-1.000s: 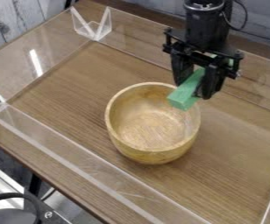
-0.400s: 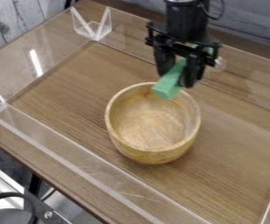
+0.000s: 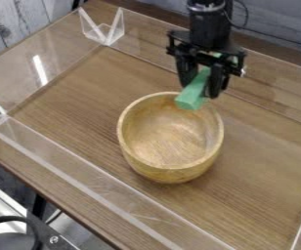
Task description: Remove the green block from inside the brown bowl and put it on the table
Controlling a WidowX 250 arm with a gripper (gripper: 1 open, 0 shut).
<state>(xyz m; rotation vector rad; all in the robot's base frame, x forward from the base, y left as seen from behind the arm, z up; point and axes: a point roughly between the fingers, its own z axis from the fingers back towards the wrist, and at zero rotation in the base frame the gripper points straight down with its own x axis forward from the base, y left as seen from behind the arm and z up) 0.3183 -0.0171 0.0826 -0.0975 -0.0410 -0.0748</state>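
Observation:
The green block (image 3: pixel 193 95) hangs tilted in the air, just above the far rim of the brown bowl (image 3: pixel 170 136). My black gripper (image 3: pixel 201 86) comes down from above and is shut on the block's upper end. The bowl is light tan wood and sits near the middle of the table (image 3: pixel 75 93); nothing lies inside it. The block's lower end sticks out below the fingers, over the bowl's back edge.
Clear acrylic walls (image 3: pixel 62 146) border the tabletop on all sides. A small clear acrylic stand (image 3: pixel 104 27) sits at the far left corner. Bare wood lies left, right and in front of the bowl.
The gripper carried the block left from the bowl's right side to above its far rim, then shifted slightly back to the right. The bowl has not moved.

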